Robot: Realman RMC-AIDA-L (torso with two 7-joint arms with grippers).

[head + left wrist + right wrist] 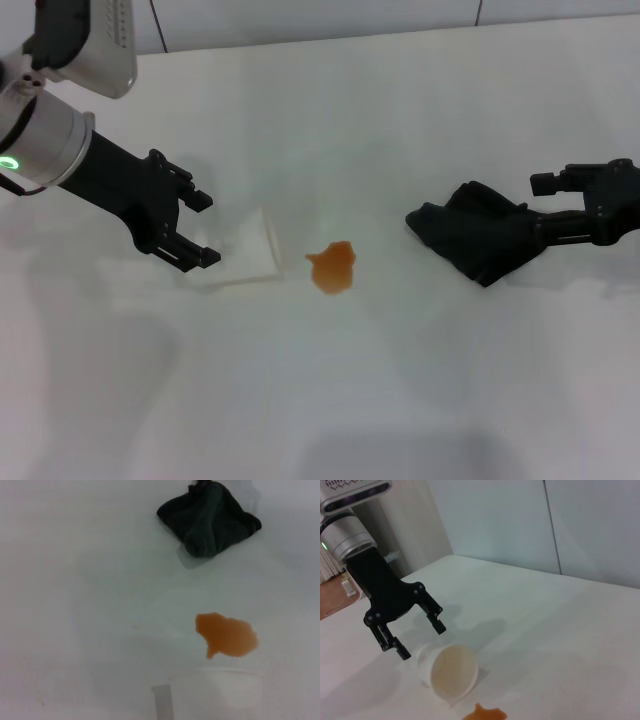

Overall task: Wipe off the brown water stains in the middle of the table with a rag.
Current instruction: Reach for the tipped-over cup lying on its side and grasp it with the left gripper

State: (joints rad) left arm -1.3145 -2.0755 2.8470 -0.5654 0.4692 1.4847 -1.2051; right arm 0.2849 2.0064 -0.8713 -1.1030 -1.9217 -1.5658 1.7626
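The brown water stain (332, 268) is a small orange-brown blotch in the middle of the white table (400, 120). It also shows in the left wrist view (227, 635) and at the edge of the right wrist view (485, 714). The black rag (480, 240) lies crumpled on the table right of the stain, also seen in the left wrist view (210, 520). My right gripper (553, 205) is open at the rag's right edge, its lower finger above the cloth. My left gripper (207, 229) is open and empty, left of the stain.
A white paper cup (245, 255) lies on its side between my left gripper and the stain, its beige mouth toward the stain (450, 672). My left gripper (422, 640) hovers just left of the cup.
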